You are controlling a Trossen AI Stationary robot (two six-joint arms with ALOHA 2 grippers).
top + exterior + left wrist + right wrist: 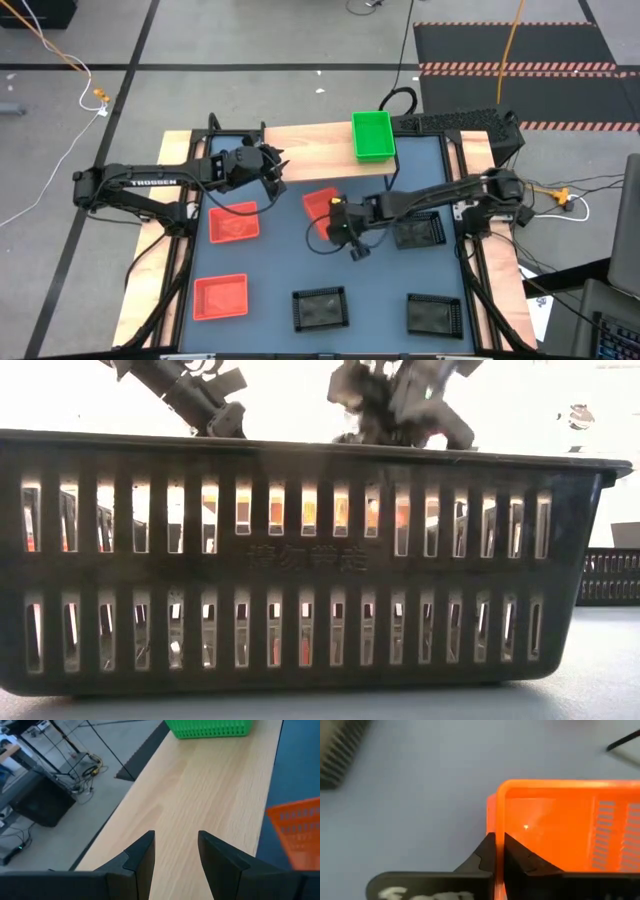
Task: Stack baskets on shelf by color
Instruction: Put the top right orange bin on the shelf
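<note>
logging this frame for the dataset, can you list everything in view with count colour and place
green basket: one visible (could be a stack), green, on the shelf's right part
shelf: one, light wood, along the table's far edge
red baskets: three, red; one at the left, one at the near left, one at the centre gripped at its wall
black baskets: three, black mesh; near centre, near right, right of centre partly under the right arm
table: one, blue-grey top
left gripper: open, empty, over the shelf's left part
right gripper: shut on the centre red basket's wall
</note>
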